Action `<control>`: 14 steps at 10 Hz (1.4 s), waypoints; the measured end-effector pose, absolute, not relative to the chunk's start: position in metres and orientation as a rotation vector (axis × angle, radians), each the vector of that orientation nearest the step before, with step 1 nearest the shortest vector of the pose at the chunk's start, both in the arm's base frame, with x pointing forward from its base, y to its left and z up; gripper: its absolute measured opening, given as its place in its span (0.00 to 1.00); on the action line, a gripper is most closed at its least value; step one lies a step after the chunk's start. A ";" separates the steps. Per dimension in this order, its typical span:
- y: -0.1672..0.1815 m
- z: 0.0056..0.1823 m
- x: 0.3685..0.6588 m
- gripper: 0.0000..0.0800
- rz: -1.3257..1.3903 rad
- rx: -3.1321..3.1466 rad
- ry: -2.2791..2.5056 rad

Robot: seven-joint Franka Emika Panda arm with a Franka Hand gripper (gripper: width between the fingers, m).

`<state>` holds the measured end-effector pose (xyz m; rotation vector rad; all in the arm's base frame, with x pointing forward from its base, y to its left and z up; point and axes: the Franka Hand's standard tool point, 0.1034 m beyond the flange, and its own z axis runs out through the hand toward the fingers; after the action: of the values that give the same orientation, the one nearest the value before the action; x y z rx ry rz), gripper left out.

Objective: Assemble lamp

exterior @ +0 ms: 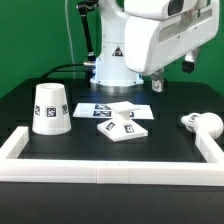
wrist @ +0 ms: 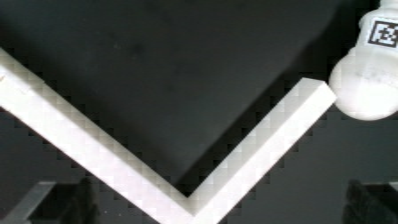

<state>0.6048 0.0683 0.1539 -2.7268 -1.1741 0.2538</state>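
Note:
The lamp lies in three loose white tagged parts on the black table. The tapered shade stands at the exterior view's left. The flat square base lies in the middle. The round bulb lies on its side at the exterior view's right, close to the frame's side rail; it also shows in the wrist view. My gripper hangs high above the table, to the right of the base and apart from every part. In the wrist view my gripper is open, its dark fingers wide apart with nothing between them.
The white rail-like frame runs along the front and up both sides; its corner shows as a V under the gripper in the wrist view. The marker board lies flat behind the base. The arm's white pedestal stands at the back.

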 end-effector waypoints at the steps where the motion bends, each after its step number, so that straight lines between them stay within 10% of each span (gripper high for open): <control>1: 0.068 0.154 0.605 0.88 0.254 -2.727 -1.174; 14: 0.033 0.136 0.547 0.87 0.127 -2.960 -0.756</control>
<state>0.5470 0.0327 0.1360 -2.9601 -0.7556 0.1274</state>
